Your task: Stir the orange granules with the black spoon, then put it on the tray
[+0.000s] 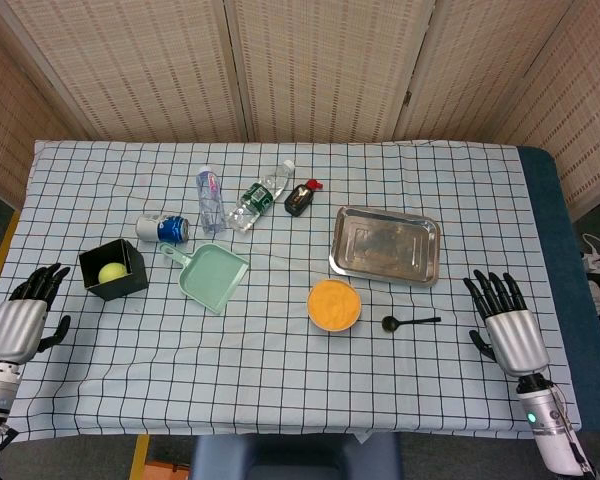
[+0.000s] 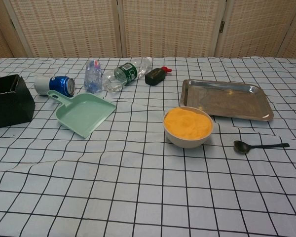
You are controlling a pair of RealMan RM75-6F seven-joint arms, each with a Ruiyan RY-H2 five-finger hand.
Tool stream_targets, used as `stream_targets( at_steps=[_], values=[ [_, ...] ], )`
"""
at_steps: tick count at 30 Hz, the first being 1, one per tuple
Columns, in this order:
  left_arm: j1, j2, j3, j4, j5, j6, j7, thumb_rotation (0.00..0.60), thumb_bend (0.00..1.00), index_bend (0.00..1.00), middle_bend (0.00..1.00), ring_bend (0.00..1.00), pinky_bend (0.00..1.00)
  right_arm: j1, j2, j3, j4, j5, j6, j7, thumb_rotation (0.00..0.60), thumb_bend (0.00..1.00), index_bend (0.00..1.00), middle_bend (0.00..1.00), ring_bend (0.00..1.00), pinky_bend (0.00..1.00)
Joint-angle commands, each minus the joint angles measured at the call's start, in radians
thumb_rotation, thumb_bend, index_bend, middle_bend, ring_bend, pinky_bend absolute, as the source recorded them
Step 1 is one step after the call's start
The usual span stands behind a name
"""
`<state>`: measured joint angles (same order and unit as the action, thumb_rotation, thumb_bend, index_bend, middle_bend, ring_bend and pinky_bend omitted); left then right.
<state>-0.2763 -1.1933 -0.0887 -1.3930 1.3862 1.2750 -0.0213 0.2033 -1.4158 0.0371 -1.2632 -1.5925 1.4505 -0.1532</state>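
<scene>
1. Nearest the camera, the black spoon (image 2: 259, 146) lies flat on the checked cloth of the counter (image 2: 138, 197), just right of the bowl of orange granules (image 2: 188, 126) and in front of the tray (image 2: 226, 98), touching neither.
2. Its long axis runs roughly left to right: the scoop end points toward the bowl, the handle tip points out toward the robot's right side.
3. From the head view, the right hand (image 1: 505, 325) hovers above the cloth near the counter's right edge, fingers spread and holding nothing; the spoon handle lies to its left and slightly ahead, with bare cloth between them.
4. Far across the counter, the left hand (image 1: 25, 318) hovers by the left edge, fingers loosely apart and empty, so the right hand is plainly the nearer one.
5. I judge the pickup calls for a short reach leftward to the handle end.
6. Room is open around the spoon; the green dustpan (image 2: 86, 112), black box (image 2: 9, 101), can (image 2: 59, 85) and bottles (image 2: 123, 73) sit well apart to the left.
</scene>
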Motion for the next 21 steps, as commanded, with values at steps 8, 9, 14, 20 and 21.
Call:
stream_targets(
  at_steps=[8,9,14,20,21],
  values=[
    [0.015,0.022,-0.008,-0.026,0.011,0.041,-0.018,0.6,0.46,0.0,0.0,0.0,0.18,0.081,-0.023,-0.034,0.016,-0.051,-0.122,-0.013,0.6,0.2,0.23,0.0,0.0,0.0],
    [0.014,0.024,-0.008,-0.026,0.014,0.04,-0.023,0.6,0.45,0.0,0.0,0.0,0.18,0.091,-0.026,-0.036,0.014,-0.059,-0.133,-0.025,0.6,0.2,0.27,0.0,0.0,0.0],
    [0.014,0.031,-0.006,-0.026,0.019,0.038,-0.04,0.6,0.45,0.0,0.0,0.0,0.18,0.135,-0.058,-0.03,0.007,-0.062,-0.19,-0.093,0.6,0.2,0.42,0.0,0.0,0.0],
    [0.031,0.049,-0.002,-0.04,0.006,0.043,-0.051,0.6,0.46,0.0,0.0,0.0,0.18,0.164,-0.13,0.002,0.05,-0.028,-0.217,-0.127,0.6,0.2,0.5,0.0,0.0,0.0],
    [0.034,0.052,-0.003,-0.043,0.004,0.046,-0.052,0.6,0.46,0.0,0.0,0.0,0.18,0.169,-0.148,0.006,0.069,-0.023,-0.219,-0.123,0.6,0.2,0.5,0.0,0.0,0.0]
  ],
)
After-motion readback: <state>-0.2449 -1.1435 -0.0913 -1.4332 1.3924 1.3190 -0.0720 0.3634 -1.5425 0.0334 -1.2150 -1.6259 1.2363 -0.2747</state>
